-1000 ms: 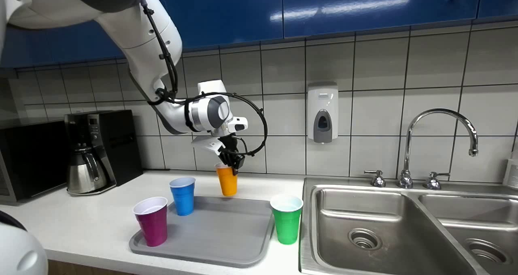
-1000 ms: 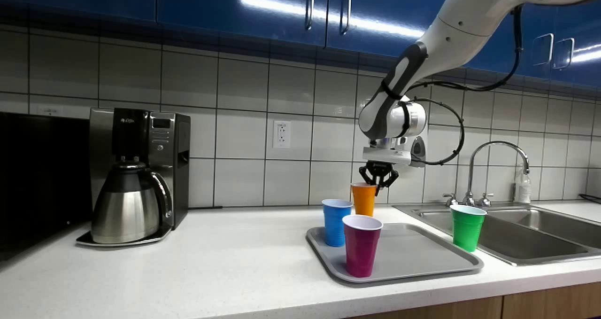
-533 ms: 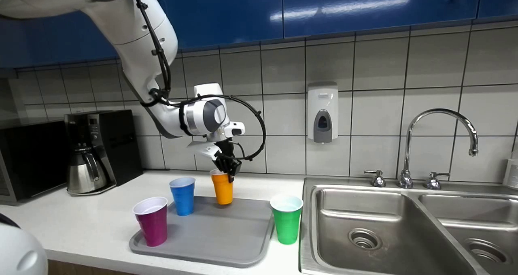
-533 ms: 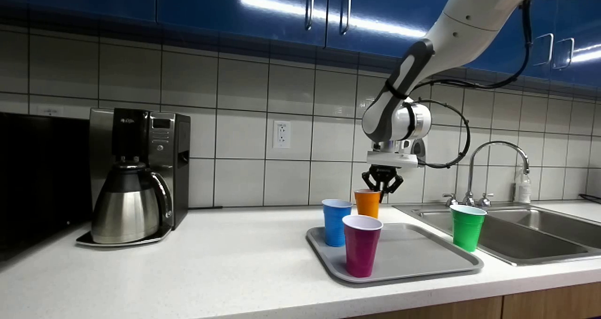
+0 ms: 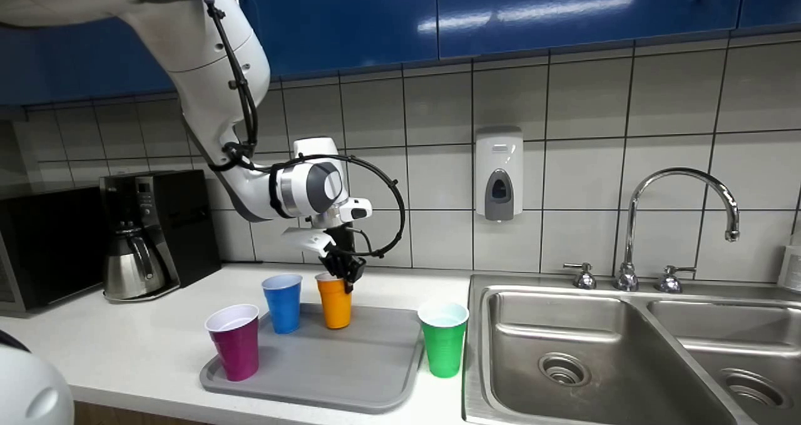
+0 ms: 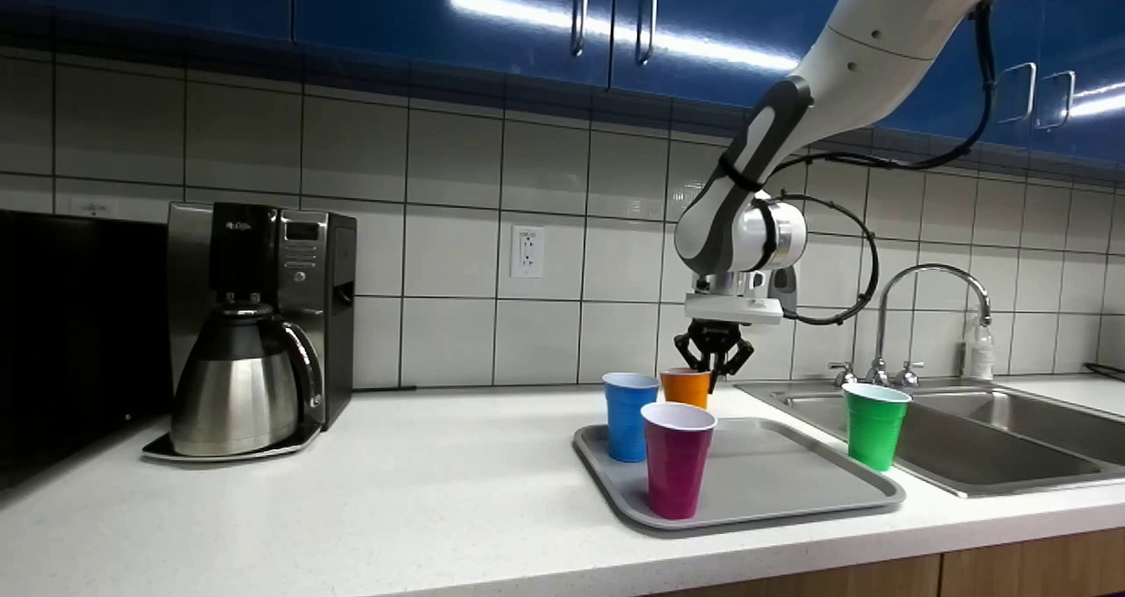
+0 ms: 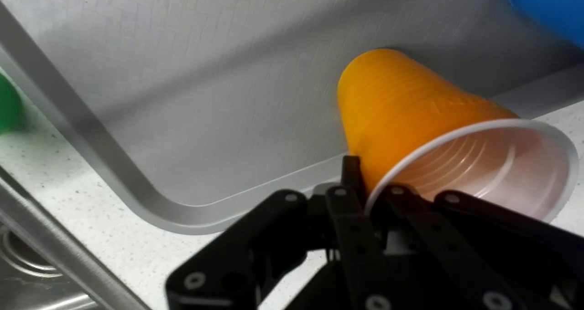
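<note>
Pinching the wall of the orange cup (image 7: 410, 109), your gripper (image 7: 372, 184) holds its fingers nearly together, one inside the cup and one outside, only the thin wall between them. You can read this grip in the wrist view, at the lower right of the frame, where the cup's mouth faces the camera and its white inside shows. In an exterior view you get the cup's full height, left of centre in the frame, with its base over the back part of the grey tray (image 5: 338, 362) and the blue cup (image 5: 283, 306) near it on the left; whether that base touches the tray, you cannot tell. In an exterior view the maroon cup (image 6: 677, 469) hides the orange cup's lower part from you and leaves its upper part right of the frame's middle.

The maroon cup stands upright on the tray's left end, shown to you by both exterior views alone. The green cup (image 6: 876, 425) is beside the tray, on the desk (image 6: 352, 518) next to the sink (image 5: 563, 325); of it your wrist view catches only a piece at the left edge, and of the blue cup only a piece in the upper right corner.

In an exterior view you find the wall outlet (image 6: 527, 251) near the middle of the frame. In an exterior view the soap dispenser (image 5: 499, 174) shows whole, right of centre.
</note>
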`<move>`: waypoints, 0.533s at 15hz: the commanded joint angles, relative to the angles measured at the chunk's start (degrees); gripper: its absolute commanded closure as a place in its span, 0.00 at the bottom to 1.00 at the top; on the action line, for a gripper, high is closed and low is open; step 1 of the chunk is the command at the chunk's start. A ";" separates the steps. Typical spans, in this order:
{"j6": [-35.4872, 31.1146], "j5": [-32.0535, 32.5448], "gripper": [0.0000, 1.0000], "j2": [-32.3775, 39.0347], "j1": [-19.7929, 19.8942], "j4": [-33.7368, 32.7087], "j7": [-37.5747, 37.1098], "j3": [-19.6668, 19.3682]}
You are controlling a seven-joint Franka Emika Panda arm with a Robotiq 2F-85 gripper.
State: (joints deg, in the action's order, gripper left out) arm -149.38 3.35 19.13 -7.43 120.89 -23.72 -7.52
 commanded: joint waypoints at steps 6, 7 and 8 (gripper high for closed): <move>0.33 0.97 0.70 -2.98 0.57 2.96 1.24 1.14; 0.39 0.82 0.69 -3.04 0.62 3.04 1.32 1.23; 0.48 0.69 0.62 -3.12 0.64 3.11 1.25 1.30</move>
State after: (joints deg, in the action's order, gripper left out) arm -149.38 3.36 18.30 -7.43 122.10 -23.29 -7.07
